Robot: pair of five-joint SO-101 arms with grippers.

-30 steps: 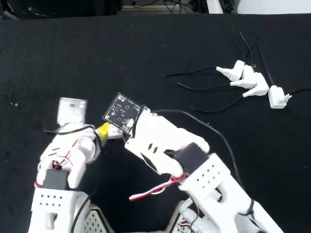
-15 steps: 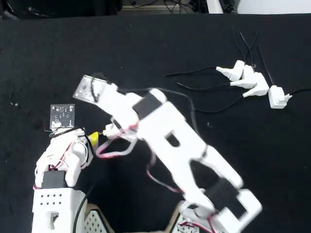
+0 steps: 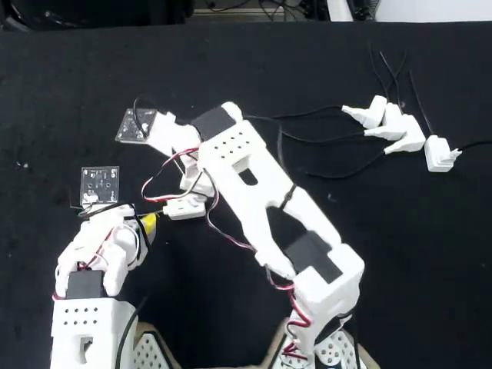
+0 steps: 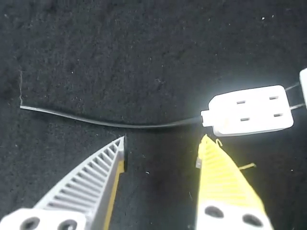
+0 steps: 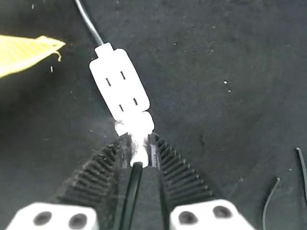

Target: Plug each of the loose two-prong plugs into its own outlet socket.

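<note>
The right gripper (image 5: 138,143) has its ribbed fingers (image 5: 98,165) closed firmly on the body of a white two-prong plug (image 5: 136,125), whose black cable runs back between the jaws. The plug's nose meets the end of the white outlet block (image 5: 120,84). From the left wrist view, two bare prongs bridge a gap at that end of the block, so insertion is judged begun but not seated. The step in hand is the last plugging. The next move calls for a straight push along the block's length, with the block braced, since it lies loose on the black table (image 3: 69,77) and may slide. The left gripper (image 4: 160,141) stands partly open and holds nothing. Its yellow finger (image 4: 218,167) is just beside the block's near edge, and its grey finger (image 4: 103,167) is close by the block's own cord (image 4: 96,120); contact cannot be confirmed. The block lies at the near left of the table, between both grippers. The other plugs (image 3: 396,127), already in their outlets, lie clustered at the far right, well apart.
</note>
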